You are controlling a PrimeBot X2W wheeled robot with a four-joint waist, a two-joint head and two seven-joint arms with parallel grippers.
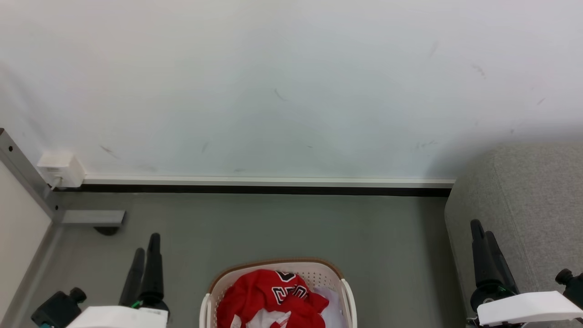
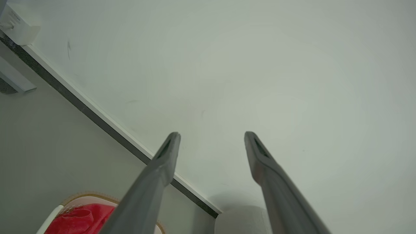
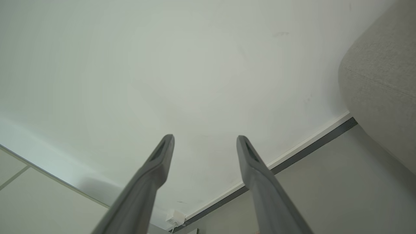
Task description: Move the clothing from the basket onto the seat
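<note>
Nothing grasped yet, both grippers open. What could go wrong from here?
1. The clothing lies bunched in the basket, partly cut off at the head view's bottom edge; a grab may catch only part, or the white fabric beside it.
2. The right gripper stands near the seat and could brush it.

A pale wall [image 1: 291, 82], marked with a few faint dark scuffs, rose behind a grey floor [image 1: 273, 228]. A white skirting board [image 1: 268, 181] ran along the foot of the wall, with a dark strip [image 1: 255, 190] directly beneath it. At the skirting's left end sat a small white box [image 1: 60, 168] (a thin white cable showed at its lower left corner). Beside it, a grey metal post [image 1: 23, 171] slanted down along a beige panel [image 1: 18, 237]. A flat grey bar [image 1: 93, 217] reached out from the post near the floor.
</note>
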